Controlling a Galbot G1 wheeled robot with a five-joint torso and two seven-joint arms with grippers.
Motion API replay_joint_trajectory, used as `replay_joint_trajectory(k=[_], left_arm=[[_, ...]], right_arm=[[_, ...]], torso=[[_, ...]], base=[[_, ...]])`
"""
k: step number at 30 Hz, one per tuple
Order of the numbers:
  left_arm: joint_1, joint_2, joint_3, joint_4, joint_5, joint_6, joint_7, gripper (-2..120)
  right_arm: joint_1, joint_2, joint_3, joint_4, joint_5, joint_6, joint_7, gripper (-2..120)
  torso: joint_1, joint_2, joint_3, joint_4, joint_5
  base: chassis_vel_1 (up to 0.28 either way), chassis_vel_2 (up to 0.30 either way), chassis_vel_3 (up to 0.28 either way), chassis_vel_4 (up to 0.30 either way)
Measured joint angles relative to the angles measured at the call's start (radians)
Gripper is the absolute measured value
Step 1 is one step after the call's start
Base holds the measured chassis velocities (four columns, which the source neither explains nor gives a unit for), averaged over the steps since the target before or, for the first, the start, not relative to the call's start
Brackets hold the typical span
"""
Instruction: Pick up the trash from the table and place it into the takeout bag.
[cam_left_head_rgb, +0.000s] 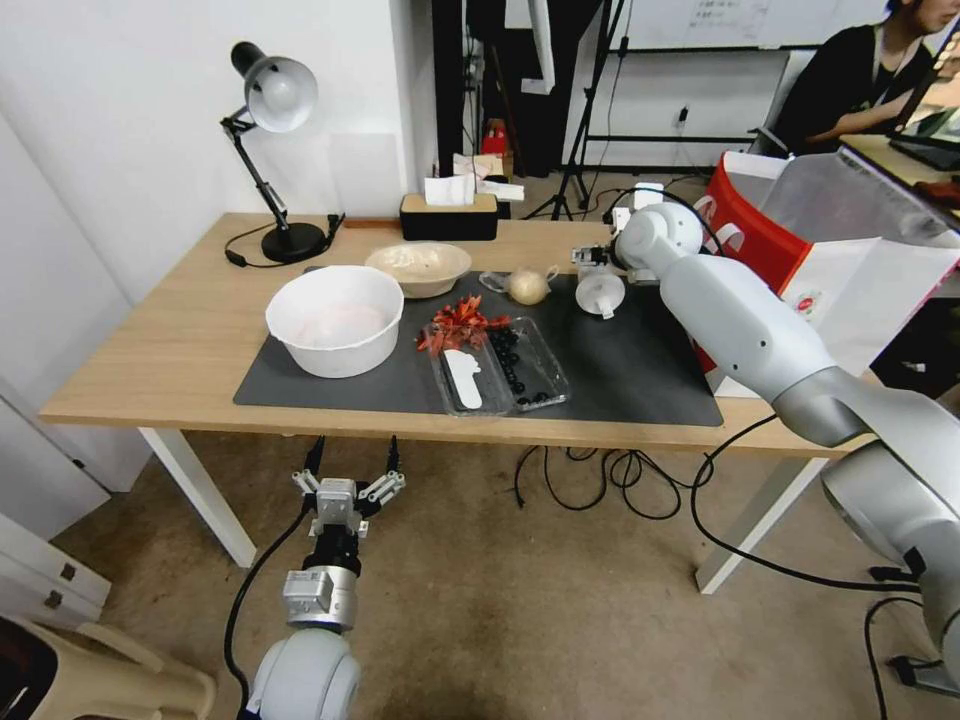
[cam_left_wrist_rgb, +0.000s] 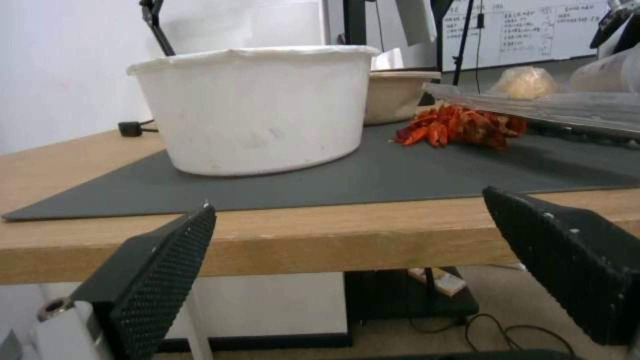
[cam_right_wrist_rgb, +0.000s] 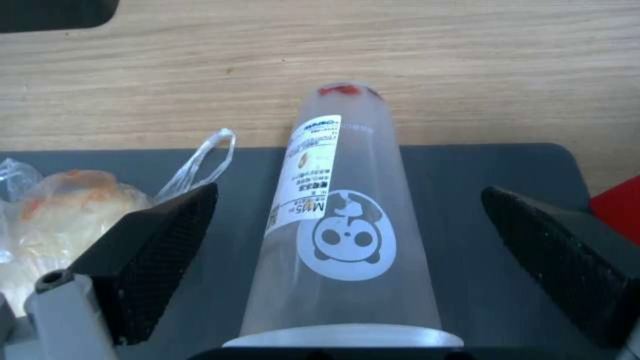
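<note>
The table (cam_left_head_rgb: 180, 340) is a long light-wood desk on white legs, with a dark grey mat (cam_left_head_rgb: 640, 375) across its middle. The takeout bag (cam_left_head_rgb: 850, 270) stands at the table's right end, large, red and white, its mouth open, a small round logo on its white side.

On the mat, the clear cup (cam_right_wrist_rgb: 340, 220) lies on its side near the right rear corner. It is frosted plastic with a white lid, a round panda print and a paper label, and its base reaches just past the mat's edge onto bare wood. Just beside it lies a clear bag (cam_left_head_rgb: 525, 285) holding a beige lump. Farther left sits a shallow beige bowl (cam_left_head_rgb: 418, 268), behind a large deep white bowl (cam_left_wrist_rgb: 257, 110), with a clear tray (cam_left_head_rgb: 497, 365) of black berries in the middle of the mat.

The right gripper (cam_right_wrist_rgb: 347, 240) is over the cup at its lidded end, its two black fingers spread wide on either side and not touching it.

The left gripper (cam_left_head_rgb: 352, 462) is held level in front of the table's front edge, fingers spread wide and holding nothing.
</note>
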Motion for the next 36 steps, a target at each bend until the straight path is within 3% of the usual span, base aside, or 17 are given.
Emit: replay_joint_trajectory(k=[23,36], left_arm=[[0.005,-0.003,-0.004,-0.003,0.000,-0.002,-0.002,100],[0.005,-0.003,-0.006,-0.004,0.000,-0.005,-0.005,100]], right_arm=[[-0.026,0.007,0.013,-0.011,-0.013,0.000,-0.009,100],[-0.041,0.012,0.021,-0.015,-0.017,0.000,-0.013,69]], torso=[[0.000,0.000,0.000,0.0000,0.0000],[0.000,0.000,0.000,0.0000,-0.0001]], base=[[0.000,0.000,0.000,0.000],[0.000,0.000,0.000,0.000]])
